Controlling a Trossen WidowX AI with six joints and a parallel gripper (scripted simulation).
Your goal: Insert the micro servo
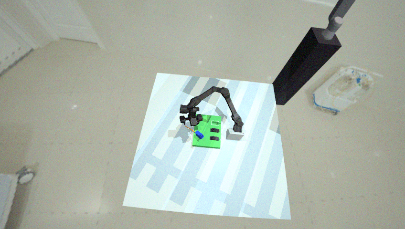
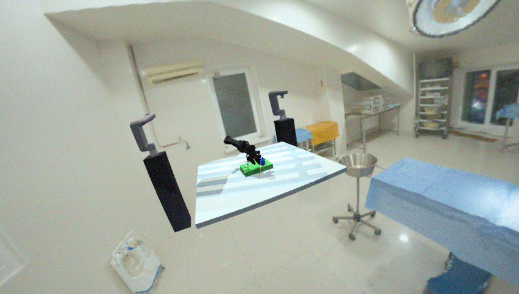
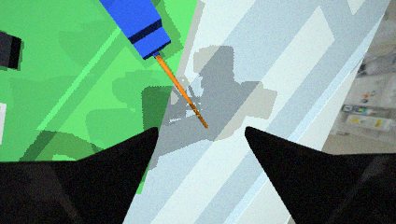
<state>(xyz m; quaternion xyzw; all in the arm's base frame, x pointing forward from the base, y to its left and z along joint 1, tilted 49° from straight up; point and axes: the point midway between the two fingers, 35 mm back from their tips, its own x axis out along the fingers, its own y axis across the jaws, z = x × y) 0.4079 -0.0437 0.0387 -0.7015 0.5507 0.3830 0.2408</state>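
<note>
Hand [image 3: 201,135] is spread wide w/ nothing in it, hanging over the striped surface [image 1: 198,181] just off the green deck's [image 1: 208,143] edge, the orange cable [image 3: 182,91] tip lying betw. its two dark fingers in the wrist view. Blue micro servo [image 1: 199,135] lies loose on the deck near that edge, on its side, cable running off onto the surface. Marked pocket [image 1: 215,122], white-outlined, sits apart at the deck's far corner, next to two black servos [image 1: 214,130].
</note>
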